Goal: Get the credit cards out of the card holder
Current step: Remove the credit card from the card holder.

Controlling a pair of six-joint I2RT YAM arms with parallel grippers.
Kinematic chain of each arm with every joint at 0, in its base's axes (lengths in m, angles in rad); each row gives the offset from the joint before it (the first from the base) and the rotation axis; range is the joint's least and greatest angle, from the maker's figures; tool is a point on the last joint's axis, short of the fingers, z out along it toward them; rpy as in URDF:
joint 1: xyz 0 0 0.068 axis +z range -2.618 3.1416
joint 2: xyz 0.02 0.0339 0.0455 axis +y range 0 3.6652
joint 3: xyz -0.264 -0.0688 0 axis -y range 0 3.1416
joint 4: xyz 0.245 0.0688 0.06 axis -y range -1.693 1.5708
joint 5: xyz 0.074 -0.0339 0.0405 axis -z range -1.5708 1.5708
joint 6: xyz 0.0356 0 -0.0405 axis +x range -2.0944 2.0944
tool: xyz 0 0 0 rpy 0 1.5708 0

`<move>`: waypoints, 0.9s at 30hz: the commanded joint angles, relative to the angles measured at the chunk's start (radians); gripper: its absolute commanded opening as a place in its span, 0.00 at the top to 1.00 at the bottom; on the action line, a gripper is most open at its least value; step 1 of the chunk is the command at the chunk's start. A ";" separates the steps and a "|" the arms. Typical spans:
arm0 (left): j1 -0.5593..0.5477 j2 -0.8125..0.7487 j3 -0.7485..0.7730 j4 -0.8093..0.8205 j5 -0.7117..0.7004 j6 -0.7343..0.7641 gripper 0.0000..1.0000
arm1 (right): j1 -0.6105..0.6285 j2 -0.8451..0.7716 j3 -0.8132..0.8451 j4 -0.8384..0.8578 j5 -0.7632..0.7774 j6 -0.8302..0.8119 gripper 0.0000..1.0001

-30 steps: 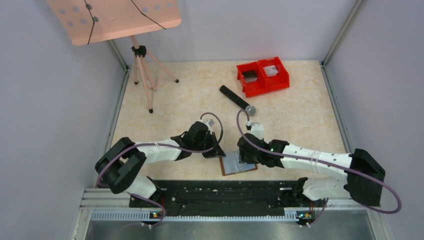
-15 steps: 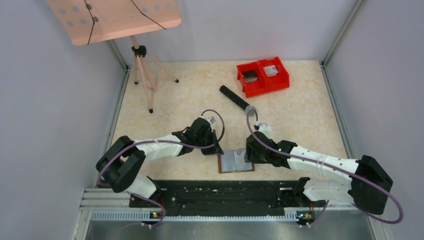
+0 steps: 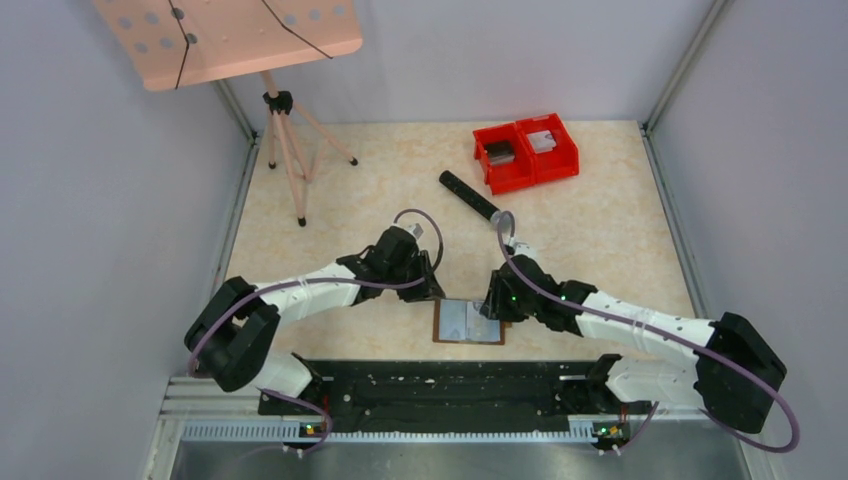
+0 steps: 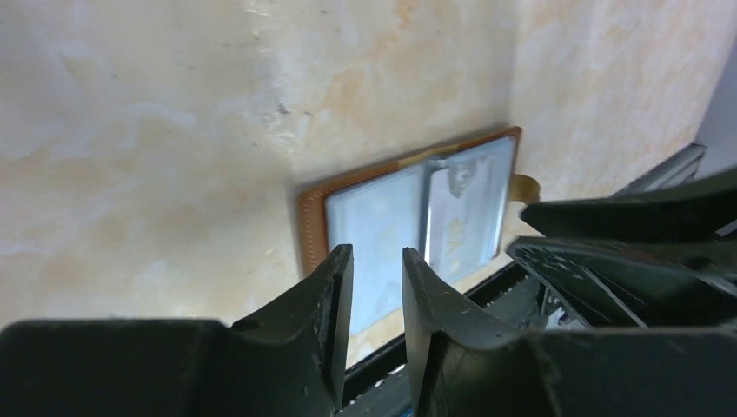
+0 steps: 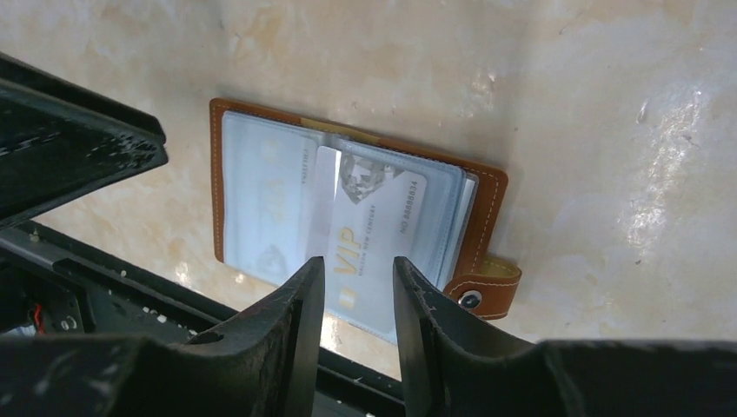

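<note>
Change: your left gripper (image 3: 428,290) has drawn back off the card holder (image 3: 468,322), and its jaws have parted.
Top view: the holder lies open, flat on the table (image 3: 600,230) near the front edge; your right gripper (image 3: 492,305) is over its right half.
Left wrist: narrow gap, nothing held, holder just beyond.
Right wrist: narrow gap, nothing held, hovering above the VIP card (image 5: 374,230).

The card (image 5: 365,239) in the card holder (image 5: 487,217) reads "VIP".
</note>
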 commanded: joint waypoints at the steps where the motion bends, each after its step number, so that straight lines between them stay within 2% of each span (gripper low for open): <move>1: -0.035 -0.033 0.018 0.089 0.029 -0.033 0.68 | -0.035 0.003 -0.041 0.095 -0.069 -0.005 0.66; 6: -0.082 0.023 0.009 0.185 0.056 -0.065 0.69 | -0.081 0.033 -0.107 0.184 -0.138 0.006 0.68; 11: -0.122 0.092 0.019 0.228 0.068 -0.074 0.70 | -0.082 0.057 -0.147 0.207 -0.140 0.010 0.70; 19: -0.135 0.149 0.011 0.266 0.076 -0.078 0.68 | -0.082 0.053 -0.199 0.233 -0.135 0.048 0.78; 27: -0.139 0.173 -0.006 0.288 0.074 -0.086 0.66 | -0.082 0.072 -0.214 0.246 -0.140 0.060 0.80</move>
